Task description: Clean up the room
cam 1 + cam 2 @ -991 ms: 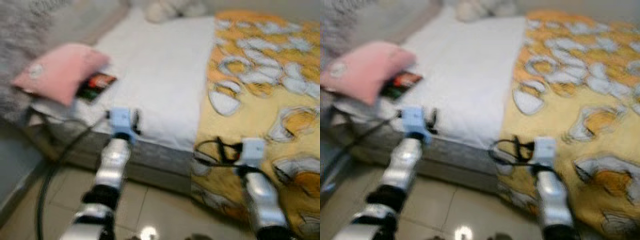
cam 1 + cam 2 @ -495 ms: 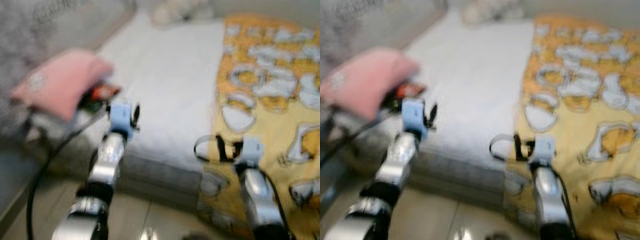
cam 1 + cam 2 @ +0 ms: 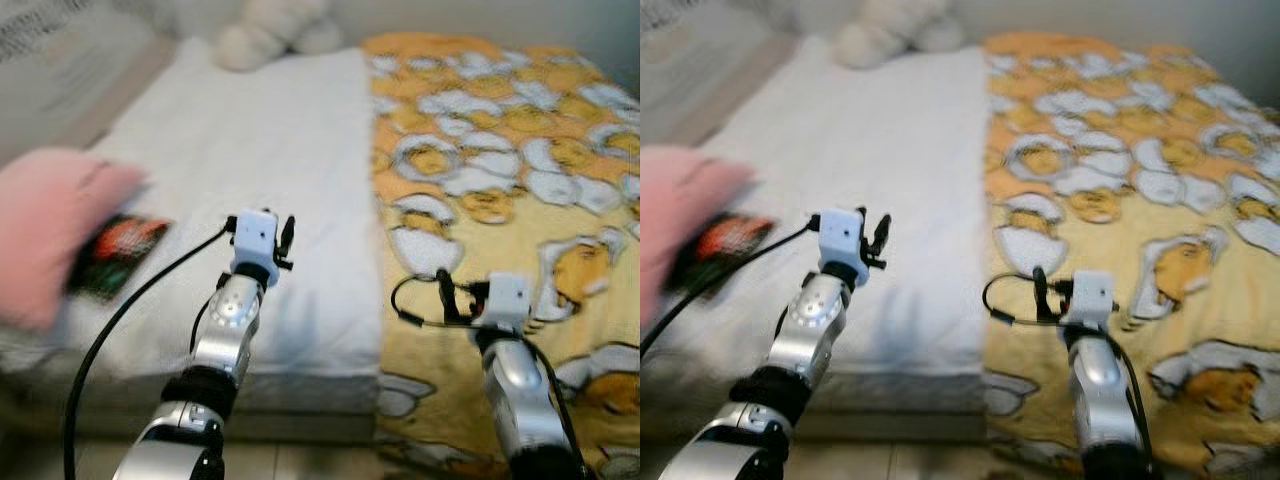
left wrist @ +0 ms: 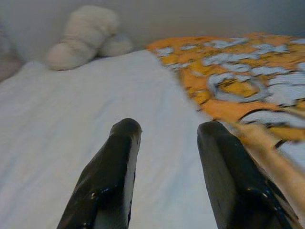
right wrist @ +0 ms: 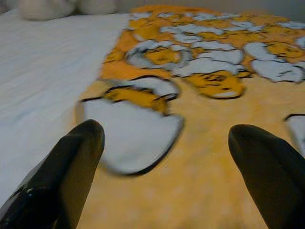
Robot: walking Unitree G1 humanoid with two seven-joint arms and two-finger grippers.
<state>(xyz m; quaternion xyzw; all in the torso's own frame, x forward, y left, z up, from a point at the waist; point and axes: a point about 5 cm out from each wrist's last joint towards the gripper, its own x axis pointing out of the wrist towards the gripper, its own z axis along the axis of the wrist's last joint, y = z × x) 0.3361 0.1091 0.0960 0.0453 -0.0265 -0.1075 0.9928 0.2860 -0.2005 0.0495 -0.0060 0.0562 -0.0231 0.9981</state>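
As the head camera swings over from its aim of a second ago, the bed [image 3: 270, 150] now fills the frame from its foot edge up to the plush toy [image 3: 265, 30] at its head, whereas the floor tiles beside the bed took up much of the earlier pictures; the shift belongs to the whole picture, so the robot has closed on the bed while the things on it lie as they did. For tidying, this means the approach looks nearly done and no item is yet taken. Left pincer [image 4: 164, 131] hovers over the white sheet, fingers apart and holding nothing; right pincer [image 5: 167, 136] hovers over the yellow blanket [image 3: 500, 150], fingers wide apart and likewise empty. Likely clutter lies at the bed's left edge: a pink pillow [image 3: 45, 230] partly covering a dark red-printed book [image 3: 115, 255], both well to the left of the left pincer.
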